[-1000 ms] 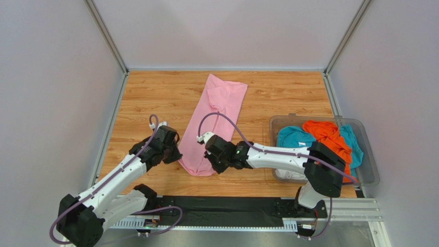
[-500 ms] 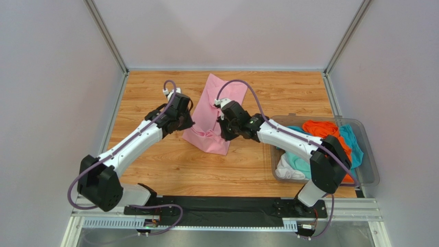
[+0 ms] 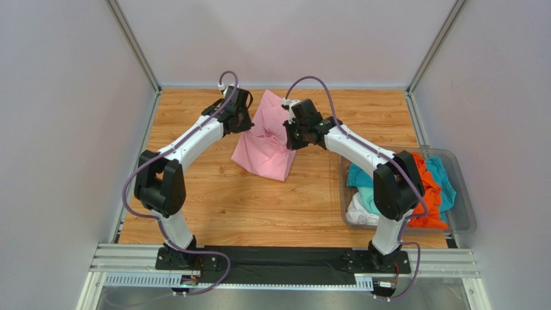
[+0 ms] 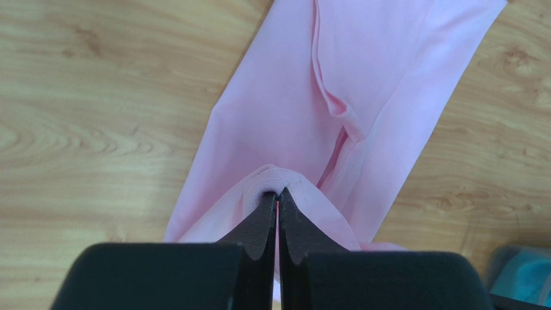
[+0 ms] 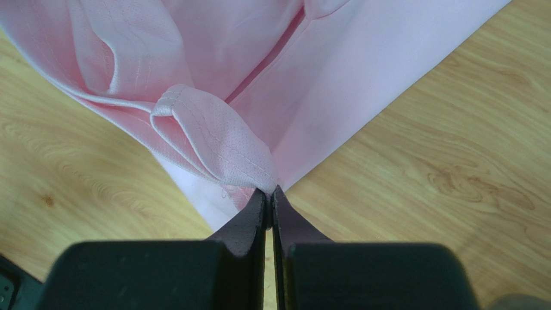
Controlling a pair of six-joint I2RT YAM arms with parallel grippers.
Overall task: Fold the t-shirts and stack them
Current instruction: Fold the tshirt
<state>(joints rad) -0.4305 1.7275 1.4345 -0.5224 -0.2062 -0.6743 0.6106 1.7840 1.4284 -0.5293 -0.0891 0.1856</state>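
The light pink t-shirt (image 3: 265, 145) lies doubled over on the wooden table near its far edge. My left gripper (image 3: 242, 123) is shut on its hem at the left and holds that edge above the lower layer (image 4: 284, 116). My right gripper (image 3: 289, 132) is shut on the hem at the right, where the cloth bunches at the fingertips (image 5: 213, 139). The orange t-shirt (image 3: 420, 177), teal t-shirts (image 3: 362, 175) and white t-shirt (image 3: 359, 213) lie piled in the bin.
A clear plastic bin (image 3: 464, 223) stands at the table's right side. Grey walls (image 3: 71, 129) with metal frame posts close in the left, back and right. A black rail (image 3: 278, 258) with both arm bases runs along the near edge.
Both grippers have carried the pink shirt's near hem away from the front, up the table toward the far edge, folding the shirt over itself. The arms are now stretched far out.
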